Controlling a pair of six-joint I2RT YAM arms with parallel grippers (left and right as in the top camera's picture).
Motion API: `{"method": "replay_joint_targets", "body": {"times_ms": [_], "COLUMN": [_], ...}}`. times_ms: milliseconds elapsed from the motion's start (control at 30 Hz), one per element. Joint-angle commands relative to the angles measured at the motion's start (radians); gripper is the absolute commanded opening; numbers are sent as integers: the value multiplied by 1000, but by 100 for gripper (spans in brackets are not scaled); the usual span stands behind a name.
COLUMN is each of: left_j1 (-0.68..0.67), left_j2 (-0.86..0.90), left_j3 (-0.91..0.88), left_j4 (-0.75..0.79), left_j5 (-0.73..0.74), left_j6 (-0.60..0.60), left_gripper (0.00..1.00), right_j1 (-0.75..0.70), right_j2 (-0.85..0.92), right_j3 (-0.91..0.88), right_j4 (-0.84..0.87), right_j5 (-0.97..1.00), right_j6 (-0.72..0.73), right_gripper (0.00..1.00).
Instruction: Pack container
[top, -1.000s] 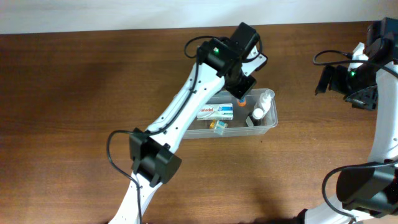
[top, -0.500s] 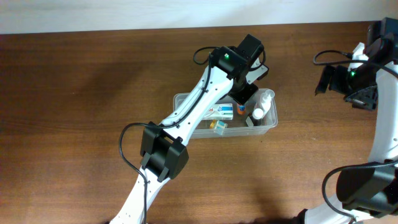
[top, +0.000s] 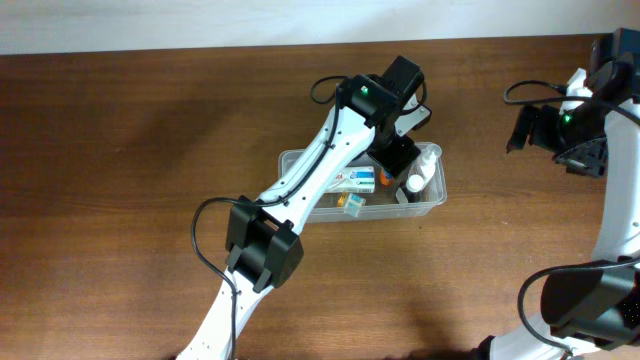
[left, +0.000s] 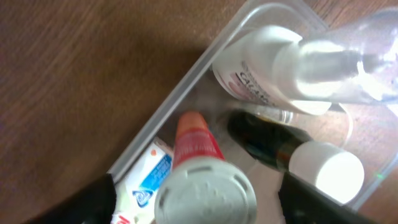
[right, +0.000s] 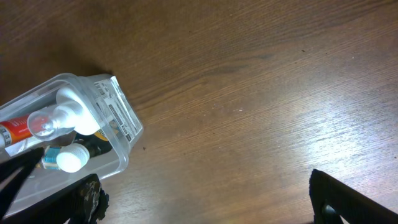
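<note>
The container (top: 438, 203) is a clear rectangular tub in the middle of the table. It holds a blue and white box (top: 352, 181), a white bottle (top: 426, 166) and a dark bottle with a white cap (left: 323, 167). My left gripper (top: 396, 162) hangs over the tub's right half, open. In the left wrist view an orange tube (left: 194, 138) with a pale cap stands between the fingers (left: 99, 200), with a gap on each side. My right gripper (top: 522, 130) is open off to the right, holding nothing, and the tub (right: 118, 118) lies at its left.
Bare brown wood surrounds the tub on every side. The white left arm (top: 300, 190) crosses over the tub's left half. The right arm's base (top: 585, 305) stands at the table's front edge, right of the middle.
My left gripper moved lower over the tub, then its jaws spread and let go of the orange tube. The right arm has stayed still.
</note>
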Motion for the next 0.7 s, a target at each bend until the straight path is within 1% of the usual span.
{"method": "replay_joint_targets", "body": {"times_ms": [0, 33, 100, 133, 167, 233, 333, 367, 467, 500, 567, 633, 667], "left_j1": [-5, -5, -4, -4, 8, 33, 140, 206, 325, 388, 470, 544, 565], "left_j2": [-32, -42, -69, -100, -150, -190, -265, -291, -309, -309, -306, -305, -304], "left_j3": [63, 79, 108, 137, 169, 172, 172, 172, 172, 171, 170, 169, 169], "left_j4": [-18, -23, -31, -50, -88, -107, -141, -154, -163, -162, -160, -154, -151], "left_j5": [-1, -4, -39, -120, -253, -296, -296, -293, -275, -220, -138, -93, -93], "left_j6": [8, 8, 9, 9, -7, -42, -134, -169, -215, -233, -270, -293, -293], "left_gripper": [96, 99, 99, 99, 99, 99, 99, 99, 99, 99, 99, 99, 99], "right_j1": [-1, -1, -1, -1, 0, 8, 74, 121, 192, 219, 251, 264, 264], "right_j2": [-1, -1, -1, -1, -1, -2, -18, -27, -32, -31, -31, -31, -31], "right_j3": [-7, -7, -7, -7, -7, -7, -7, -6, -6, -6, -7, -7, -7], "right_j4": [-1, -1, -1, -1, -2, 1, 38, 63, 104, 131, 192, 268, 293], "right_j5": [12, 12, 12, 12, 5, -26, -27, 10, 47, 57, 74, 74, 73], "right_j6": [0, 0, 0, 0, 0, -29, -53, -53, -53, -53, -53, -53, -53], "right_gripper": [98, 98, 98, 98, 98, 98, 98, 98, 98, 98, 98, 98, 98]}}
